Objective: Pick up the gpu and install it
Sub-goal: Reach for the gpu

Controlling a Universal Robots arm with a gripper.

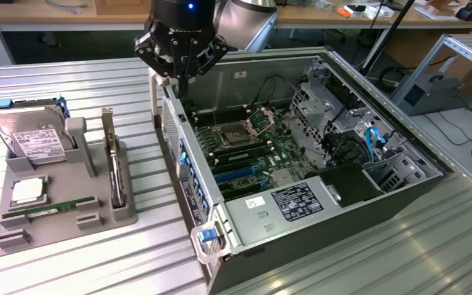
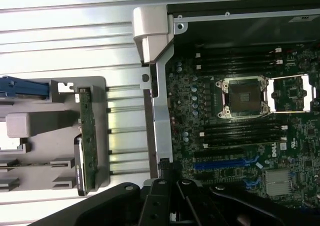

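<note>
We see the gripper (image 1: 180,83), fingers pressed together and empty, above the open computer case's (image 1: 182,132) far corner, while the gpu (image 1: 114,157) stands on edge in the grey holder (image 1: 66,184), to the exterior view's left and nearer, long axis running near-to-far.

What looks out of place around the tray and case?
Nothing stands out. The gpu stands on edge in the grey tray, the computer case lies open, and the gripper hangs over its wall, jaws shut.

Robotics lab, ribbed metal bench (image 1: 96,270), open PC case (image 1: 248,212), wooden desks (image 1: 23,15) in bkgd
</note>
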